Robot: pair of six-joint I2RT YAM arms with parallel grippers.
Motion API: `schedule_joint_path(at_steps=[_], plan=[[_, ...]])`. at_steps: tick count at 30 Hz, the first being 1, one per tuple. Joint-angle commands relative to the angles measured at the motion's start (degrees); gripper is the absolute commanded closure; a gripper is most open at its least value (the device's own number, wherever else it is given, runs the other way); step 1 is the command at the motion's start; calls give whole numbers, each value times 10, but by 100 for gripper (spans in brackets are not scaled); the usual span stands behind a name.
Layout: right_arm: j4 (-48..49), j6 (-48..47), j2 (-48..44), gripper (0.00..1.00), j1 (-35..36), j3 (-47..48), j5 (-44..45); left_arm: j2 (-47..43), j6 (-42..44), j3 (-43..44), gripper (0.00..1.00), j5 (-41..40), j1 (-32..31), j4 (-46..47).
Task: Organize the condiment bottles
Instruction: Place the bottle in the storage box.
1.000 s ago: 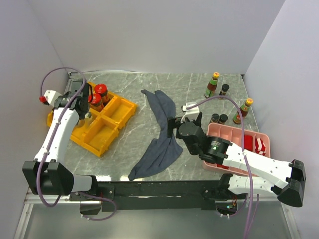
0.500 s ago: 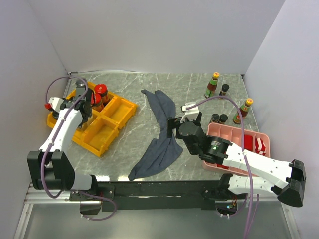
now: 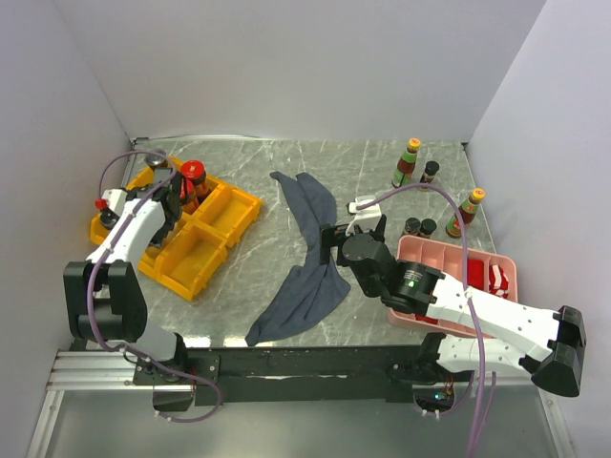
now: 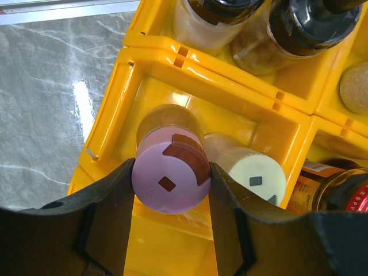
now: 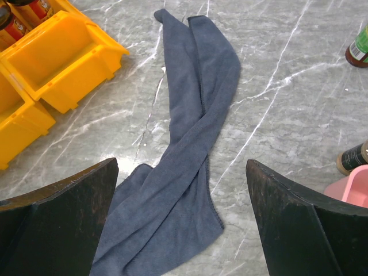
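The left gripper (image 4: 171, 172) is clamping, partly closed, the upright pink-capped glass shaker (image 4: 170, 183). The shaker is standing straight below the wrist inside a compartment of the yellow plastic divided tray (image 4: 144, 86), just beside a pale-yellow-capped shaker (image 4: 253, 179). The right gripper (image 5: 181, 167) is hovering wide open and empty over the grey-blue cloth (image 5: 195, 103), well apart from the tray. Only the left wrist view is showing the grip; overhead, the arm is hiding it.

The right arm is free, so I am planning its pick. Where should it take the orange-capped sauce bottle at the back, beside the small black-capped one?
Likely the neck just under the cap, from above. The sauce bottle stands upright and slim, and the black-capped bottle crowds its right side, so close the fingers from front and back.
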Motion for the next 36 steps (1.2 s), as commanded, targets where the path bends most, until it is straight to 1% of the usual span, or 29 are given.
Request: schedule_joint_path(at_steps=[1, 2, 3, 5, 14, 21, 25, 27, 28, 31, 36], plan=[[11, 2, -7, 0, -3, 12, 8, -20, 7, -15, 70, -2, 0, 49], [10, 2, -8, 0, -3, 12, 8, -25, 11, -21, 68, 0, 1, 57], [9, 2, -7, 0, -3, 12, 8, -28, 15, -26, 63, 4, 0, 75], [9, 2, -8, 0, -3, 12, 8, -39, 31, -42, 57, 12, 2, 96], [9, 2, -6, 0, -3, 13, 7, -43, 29, -50, 57, 14, 4, 103], [9, 2, -5, 0, -3, 13, 9, -23, 26, -42, 57, 18, 4, 95], [9, 1, -7, 0, -4, 12, 9, -18, 38, -35, 50, 22, 4, 94], [10, 1, -7, 0, -3, 12, 9, -19, 38, -36, 49, 24, 4, 96], [10, 1, -8, 0, -3, 11, 9, -21, 39, -37, 44, 25, 4, 100], [10, 1, -8, 0, -3, 12, 9, -22, 38, -40, 36, 28, 4, 100], [9, 1, -8, 0, -4, 12, 9, -22, 37, -32, 30, 24, 4, 87]])
